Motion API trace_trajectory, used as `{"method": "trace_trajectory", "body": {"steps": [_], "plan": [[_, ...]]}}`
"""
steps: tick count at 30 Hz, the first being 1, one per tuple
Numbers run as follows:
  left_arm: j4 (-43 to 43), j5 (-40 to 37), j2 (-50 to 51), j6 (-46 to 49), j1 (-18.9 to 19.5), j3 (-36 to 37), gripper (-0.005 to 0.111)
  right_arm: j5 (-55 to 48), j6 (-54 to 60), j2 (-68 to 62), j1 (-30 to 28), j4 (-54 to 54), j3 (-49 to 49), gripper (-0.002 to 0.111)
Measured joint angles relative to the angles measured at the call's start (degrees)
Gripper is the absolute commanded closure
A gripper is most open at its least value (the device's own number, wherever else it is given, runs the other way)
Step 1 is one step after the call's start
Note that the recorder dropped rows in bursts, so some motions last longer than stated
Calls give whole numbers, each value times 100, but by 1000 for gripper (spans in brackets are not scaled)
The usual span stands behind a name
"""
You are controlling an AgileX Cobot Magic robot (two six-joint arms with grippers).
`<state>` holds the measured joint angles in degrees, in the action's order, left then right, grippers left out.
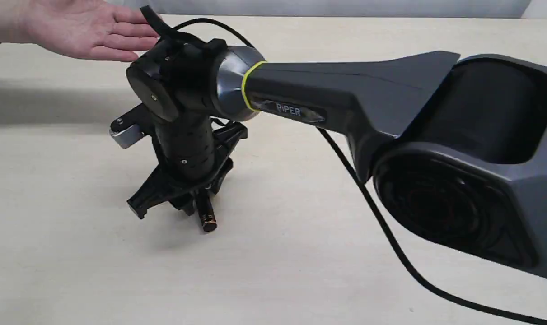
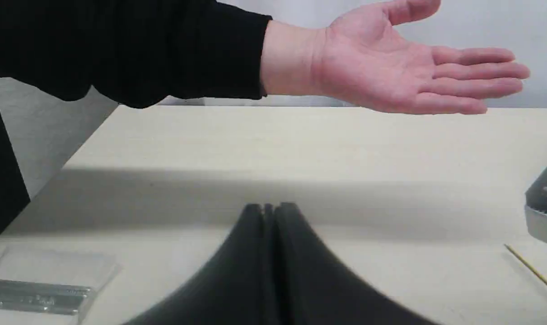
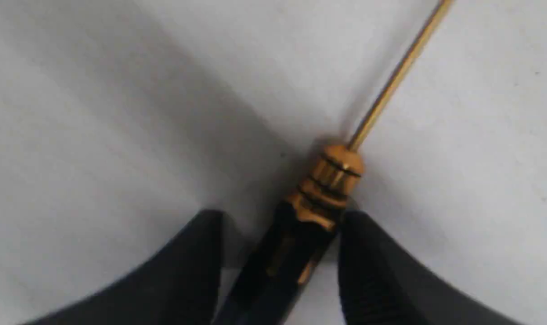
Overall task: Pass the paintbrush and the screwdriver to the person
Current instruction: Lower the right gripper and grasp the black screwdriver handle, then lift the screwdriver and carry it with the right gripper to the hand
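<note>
Right tool (image 3: 280, 214), spread, is straddling the screwdriver (image 3: 329, 180) on the worktop (image 3: 97, 113) for pickup; left tool (image 2: 267, 208), pressed together, is idling; hand (image 1: 74, 29) is waiting open.

— What does everything rest on?
— A pale beige table (image 1: 273, 280), matte, with a faint wood grain.
— Is anything lying on it?
— A clear plastic packet (image 2: 56, 271) lies flat on the tabletop, close to one edge. A silvery metal strip (image 2: 34, 295) shows through it. The strip has markings, too blurred to read.
— And behind the table?
— A plain light grey wall (image 2: 503, 22) runs beyond the far edge. A broad, soft shadow (image 2: 165, 194) lies in a band across the tabletop, between the packet and that far edge.
</note>
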<state>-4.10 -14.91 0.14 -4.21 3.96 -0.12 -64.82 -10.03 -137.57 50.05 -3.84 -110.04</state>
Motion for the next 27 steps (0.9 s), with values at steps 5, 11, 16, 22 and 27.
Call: {"method": "trace_trajectory", "body": {"steps": [5, 11, 16, 22, 27], "plan": [[0, 0, 0, 0, 0, 0, 107, 24, -4, -41, 0, 78, -44, 104], [0, 0, 0, 0, 0, 0, 107, 13, 232, -30, 0, 163, -49, 104], [0, 0, 0, 0, 0, 0, 107, 81, 846, 168, 113, 788, -38, 104], [0, 0, 0, 0, 0, 0, 107, 615, 1176, 1066, 412, 1023, -380, 104], [0, 0, 0, 0, 0, 0, 107, 936, 1225, 1562, 417, 1073, -1008, 104]]}}
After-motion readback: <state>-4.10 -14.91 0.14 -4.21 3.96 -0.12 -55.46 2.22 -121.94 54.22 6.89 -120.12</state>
